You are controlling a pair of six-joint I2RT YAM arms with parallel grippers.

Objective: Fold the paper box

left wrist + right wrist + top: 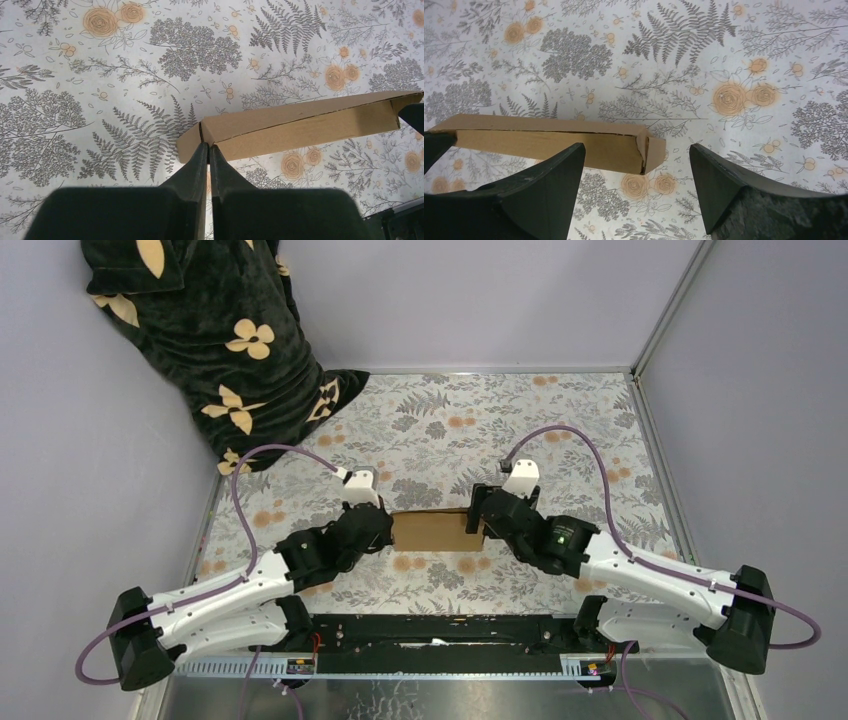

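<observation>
1. Left gripper point(207, 146) is pressed together, its tips pinching the end edge of the box point(300, 125).
2. Right gripper point(636, 147) is spread wide and grips nothing; the box's other end sits between its fingers, just ahead.
3. The box, shallow and brown, spans from one gripper to the other over the floral tabletop point(450, 420).

From the top camera you only get the middle of the paper box point(437, 530), since both ends sit under the arms. On the left wrist cam its far end slips behind a dark shape point(412, 116) at the frame edge, and the closed left jaws cover the bit they pinch. The black floral cloth point(200, 330) is cropped up top.
</observation>
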